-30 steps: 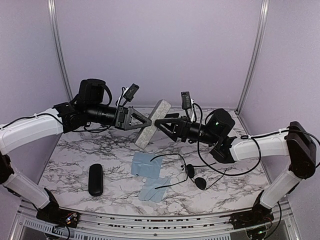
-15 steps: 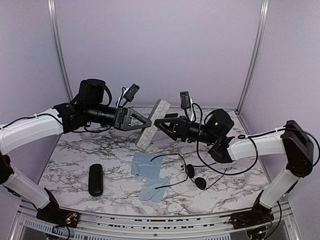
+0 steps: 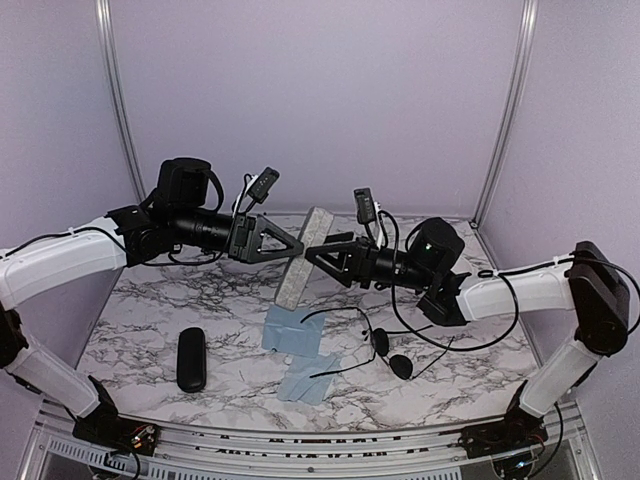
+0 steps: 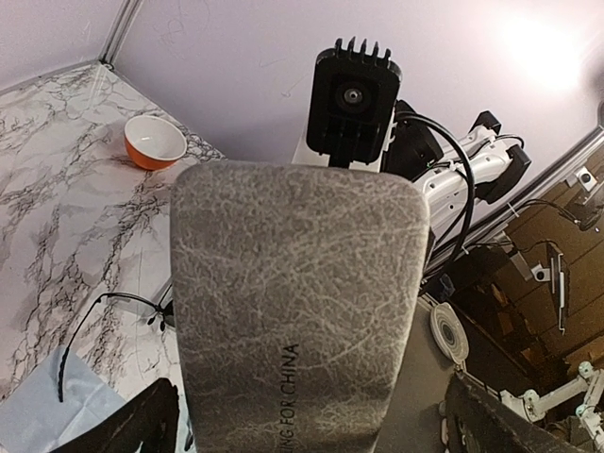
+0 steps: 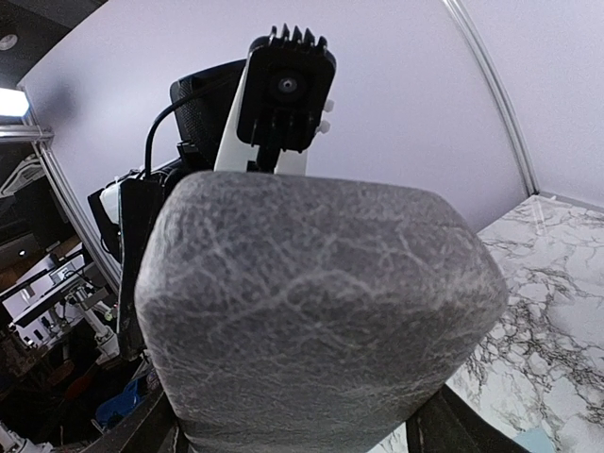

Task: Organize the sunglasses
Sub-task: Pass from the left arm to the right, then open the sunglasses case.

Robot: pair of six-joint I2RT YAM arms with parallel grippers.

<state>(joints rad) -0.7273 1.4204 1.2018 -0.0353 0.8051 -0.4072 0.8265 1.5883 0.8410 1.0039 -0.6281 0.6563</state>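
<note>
The marbled bench (image 3: pixel 150 300) fills the lower half of the overhead view. The left arm (image 3: pixel 60 262) reaches in from the left edge and the right arm (image 3: pixel 520 290) from the right edge. They meet nose to nose at the middle of the frame, above the bench.

Between them hangs the grey case (image 3: pixel 300 258), off the bench and tilted with its top end leaning to the right. The left hand (image 3: pixel 295 246) is open at it from the left, and the right hand (image 3: pixel 313 251) is closed on it from the right. In each wrist view the case's textured face takes up most of the frame, with a dark finger just beside each lower edge. The left wrist view shows the letters "FOR CHINA" on it.

Below the case two pale blue cloths (image 3: pixel 290 330) lie on the bench at lower centre, one nearer the bottom edge than the other. The black case (image 3: pixel 191 358) lies flat at lower left, well apart from them.

The sunglasses (image 3: pixel 382 344) lie on the bench right of the cloths, below the right hand and touched by neither hand. Two dark oval lenses show, and thin wire arms run leftward across the cloths. I cannot tell whether this is one pair or two.

An orange bowl (image 4: pixel 156 142), white inside, sits on the bench at the upper left of the left wrist view.
</note>
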